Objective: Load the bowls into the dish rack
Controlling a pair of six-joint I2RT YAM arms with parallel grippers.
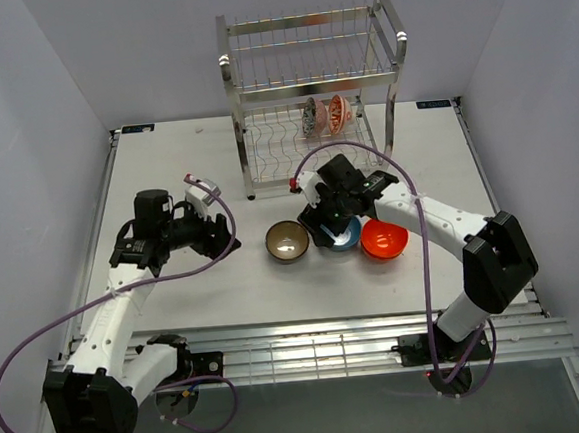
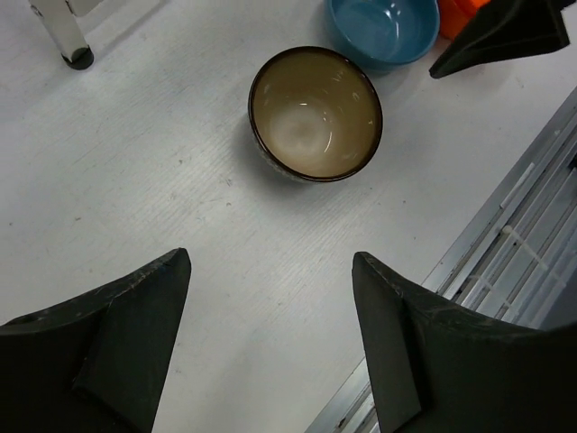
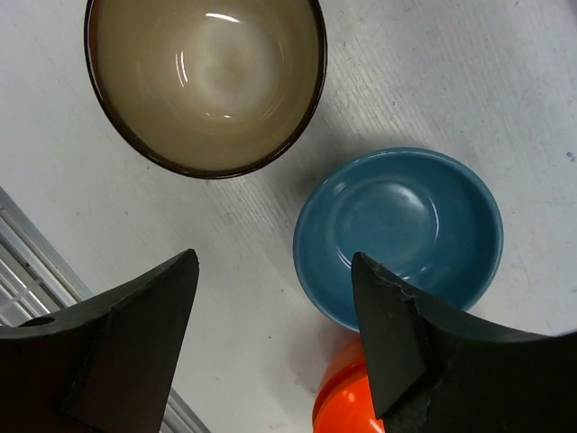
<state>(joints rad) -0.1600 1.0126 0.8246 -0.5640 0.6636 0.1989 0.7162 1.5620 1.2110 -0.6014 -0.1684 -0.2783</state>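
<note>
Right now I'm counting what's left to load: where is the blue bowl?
Top view: the blue bowl sits just right of centre, between the brown bowl and the orange bowl, in front of the rack.

A robotics lab test cell: a white table [image 1: 155, 167] boxed in by plain white panels [image 1: 21, 117], two cabled robot arms [image 1: 111, 311] [image 1: 440, 220] bolted to its aluminium rail [image 1: 310, 353].

glossy brown bowl [image 2: 315, 113]; shiny metal dish rack [image 1: 311, 82]; matt table [image 1: 225, 294]
</note>
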